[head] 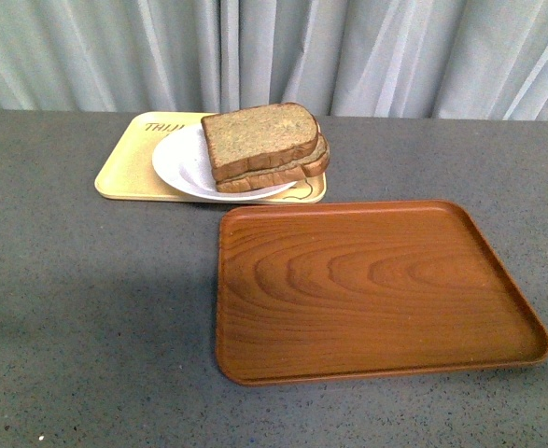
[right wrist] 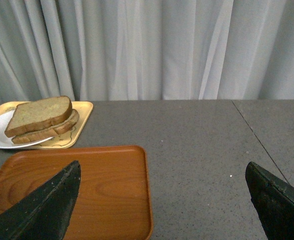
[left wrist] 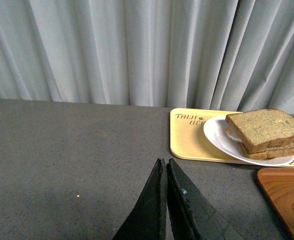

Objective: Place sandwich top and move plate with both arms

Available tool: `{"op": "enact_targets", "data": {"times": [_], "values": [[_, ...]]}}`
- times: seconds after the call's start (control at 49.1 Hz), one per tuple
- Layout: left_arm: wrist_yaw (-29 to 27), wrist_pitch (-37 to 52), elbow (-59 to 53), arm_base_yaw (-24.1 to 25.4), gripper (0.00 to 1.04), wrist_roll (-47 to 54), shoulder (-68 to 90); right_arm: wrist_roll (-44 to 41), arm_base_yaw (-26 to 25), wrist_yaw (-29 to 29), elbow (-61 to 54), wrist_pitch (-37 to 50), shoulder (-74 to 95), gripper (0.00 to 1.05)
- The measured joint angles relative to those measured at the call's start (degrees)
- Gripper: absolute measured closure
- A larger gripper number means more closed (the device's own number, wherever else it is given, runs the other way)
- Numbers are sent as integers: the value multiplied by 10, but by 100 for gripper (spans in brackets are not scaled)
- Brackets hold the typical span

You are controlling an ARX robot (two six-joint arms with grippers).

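left gripper point(left wrist: 166, 167) fingers pressed together, empty | right gripper point(right wrist: 162, 187) spread wide, empty | bread slice point(head: 259, 138) atop lower slice point(head: 283, 175) on white plate point(head: 178, 163) | plate on yellow tray point(head: 124, 168) | brown tray point(head: 376, 289) just beside

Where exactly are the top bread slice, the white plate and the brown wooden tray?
sandwich top point(head: 258, 137), front view, middle of its upper face.
plate point(head: 180, 163), front view, bare left part of the dish.
wooden tray point(head: 376, 280), front view, middle of its flat bottom.
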Motion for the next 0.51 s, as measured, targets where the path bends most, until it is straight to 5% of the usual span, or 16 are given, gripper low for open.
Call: {"op": "enact_targets", "data": {"times": [0.509], "values": [[0,-116,0,0,103,0,-119,0,0,0,0,0,0,9]]}}
